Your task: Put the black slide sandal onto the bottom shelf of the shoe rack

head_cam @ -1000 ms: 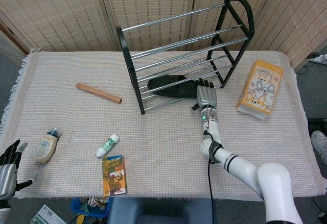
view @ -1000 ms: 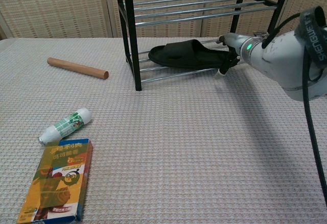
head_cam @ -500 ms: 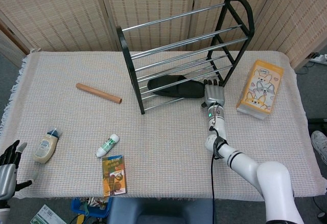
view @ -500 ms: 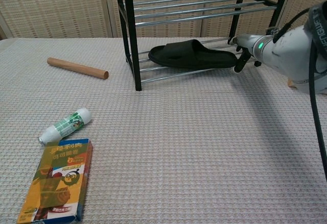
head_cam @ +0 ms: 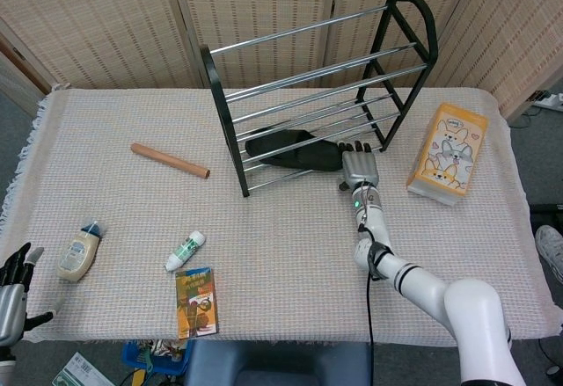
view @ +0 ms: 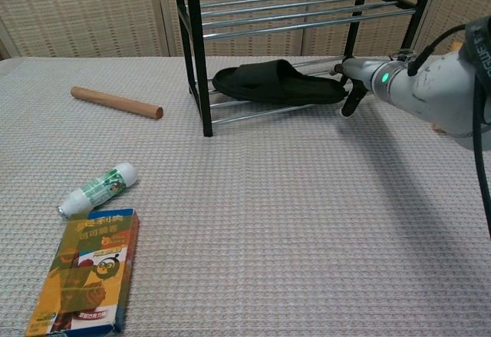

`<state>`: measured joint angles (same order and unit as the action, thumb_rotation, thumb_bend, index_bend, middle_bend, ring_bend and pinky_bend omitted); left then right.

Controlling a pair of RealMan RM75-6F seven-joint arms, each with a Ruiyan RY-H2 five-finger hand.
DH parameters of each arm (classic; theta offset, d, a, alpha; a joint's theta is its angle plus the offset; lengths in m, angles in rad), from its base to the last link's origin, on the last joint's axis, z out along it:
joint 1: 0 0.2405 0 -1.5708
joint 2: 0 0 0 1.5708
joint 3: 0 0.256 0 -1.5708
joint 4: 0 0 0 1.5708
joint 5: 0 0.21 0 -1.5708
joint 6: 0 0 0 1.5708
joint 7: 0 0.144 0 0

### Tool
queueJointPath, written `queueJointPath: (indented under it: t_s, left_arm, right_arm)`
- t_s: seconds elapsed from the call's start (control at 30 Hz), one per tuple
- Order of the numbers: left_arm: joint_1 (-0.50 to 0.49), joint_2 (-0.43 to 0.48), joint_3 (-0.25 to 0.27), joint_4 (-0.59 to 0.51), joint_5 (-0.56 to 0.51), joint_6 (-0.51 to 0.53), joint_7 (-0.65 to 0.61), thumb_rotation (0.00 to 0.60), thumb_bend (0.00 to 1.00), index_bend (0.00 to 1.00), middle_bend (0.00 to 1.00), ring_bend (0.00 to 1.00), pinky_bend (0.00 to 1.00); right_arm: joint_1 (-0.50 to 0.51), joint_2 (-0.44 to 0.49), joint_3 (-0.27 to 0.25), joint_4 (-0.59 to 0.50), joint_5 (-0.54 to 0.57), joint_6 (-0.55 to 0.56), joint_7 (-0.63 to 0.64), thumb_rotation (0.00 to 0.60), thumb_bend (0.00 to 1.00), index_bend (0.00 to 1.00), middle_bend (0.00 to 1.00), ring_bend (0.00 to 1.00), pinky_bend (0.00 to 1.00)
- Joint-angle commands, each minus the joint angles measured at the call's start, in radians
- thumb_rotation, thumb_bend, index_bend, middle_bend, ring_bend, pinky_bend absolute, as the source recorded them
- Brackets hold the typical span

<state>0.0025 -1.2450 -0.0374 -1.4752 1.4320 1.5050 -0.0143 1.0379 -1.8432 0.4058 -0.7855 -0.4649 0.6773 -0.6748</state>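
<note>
Right hand (head_cam: 359,165), fingers extended together, touches black rubber slide sandal (view: 278,82); gentle, level nudging should seat it on the black-and-chrome shoe rack (head_cam: 224,113).

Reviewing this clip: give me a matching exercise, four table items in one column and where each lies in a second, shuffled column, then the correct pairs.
Items
1. black slide sandal
2. brown wooden rod
3. orange box with cartoon dog
4. cream squeeze bottle

Places
A. near the table's left edge
B. to the right of the shoe rack
C. on the rack's bottom bars, right hand at its heel end
D. on the cloth to the left of the rack

Pairs: 1-C, 2-D, 3-B, 4-A
</note>
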Motion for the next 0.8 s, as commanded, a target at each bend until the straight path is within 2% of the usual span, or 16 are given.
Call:
queueJointPath:
  t_s: [0.03,0.2,0.23,0.27,0.3,0.63,0.8]
  left_arm:
    - [-0.002,-0.002,0.000,0.000,0.001,-0.002,0.001,0.600,0.24,0.11,0.00,0.00,0.17]
    - [-0.004,-0.003,-0.001,-0.001,0.002,-0.004,0.002,0.600,0.24,0.11,0.00,0.00,0.17]
    - [-0.028,0.015,-0.004,-0.031,0.022,-0.022,0.020,0.600,0.24,0.11,0.00,0.00,0.17]
    - [-0.037,0.036,0.010,-0.080,-0.006,-0.077,0.057,0.600,0.24,0.11,0.00,0.00,0.17]
    - [-0.021,0.039,0.017,-0.082,-0.014,-0.063,0.060,0.600,0.24,0.11,0.00,0.00,0.17]
    - [-0.003,0.012,0.009,-0.018,-0.005,-0.019,0.016,0.600,0.24,0.11,0.00,0.00,0.17]
    - [-0.004,0.003,0.007,-0.008,-0.001,-0.016,0.009,0.600,0.24,0.11,0.00,0.00,0.17]
  right_arm:
    - [-0.028,0.032,-0.032,-0.064,-0.057,0.015,0.033,0.600,0.37,0.00,0.13,0.00,0.04]
    - [-0.059,0.072,-0.080,-0.159,-0.133,0.040,0.057,0.600,0.37,0.00,0.13,0.00,0.04]
    - [-0.065,0.079,-0.091,-0.177,-0.146,0.045,0.059,0.600,0.37,0.00,0.13,0.00,0.04]
    - [-0.072,0.088,-0.104,-0.200,-0.163,0.052,0.061,0.600,0.37,0.00,0.13,0.00,0.04]
    - [-0.077,0.094,-0.113,-0.217,-0.176,0.058,0.064,0.600,0.37,0.00,0.13,0.00,0.04]
    - [-0.138,0.169,-0.183,-0.416,-0.340,0.114,0.151,0.600,0.37,0.00,0.13,0.00,0.04]
    - [-0.155,0.200,-0.186,-0.442,-0.360,0.129,0.185,0.600,0.37,0.00,0.13,0.00,0.04]
